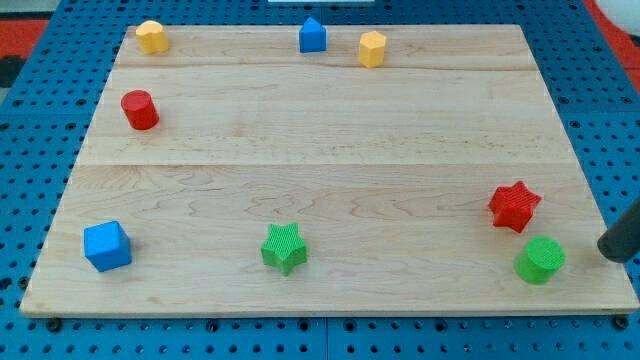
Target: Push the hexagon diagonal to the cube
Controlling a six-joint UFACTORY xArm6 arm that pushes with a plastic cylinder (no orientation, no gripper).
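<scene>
A yellow hexagon block (pixel 372 48) sits near the view's top, right of centre, on the wooden board (pixel 320 140). The blue cube (pixel 107 246) sits at the view's bottom left. My tip (pixel 606 251) is at the view's right edge, at the board's right border. It is just right of a green cylinder (pixel 540 260) and apart from it, far from both the hexagon and the cube. Only the rod's lower part shows.
A red star (pixel 514 206) lies just above the green cylinder. A green star (pixel 284 248) is at the bottom centre. A red cylinder (pixel 140 109) is at the left. A second yellow block (pixel 151 36) and a blue house-shaped block (pixel 313 35) are along the top.
</scene>
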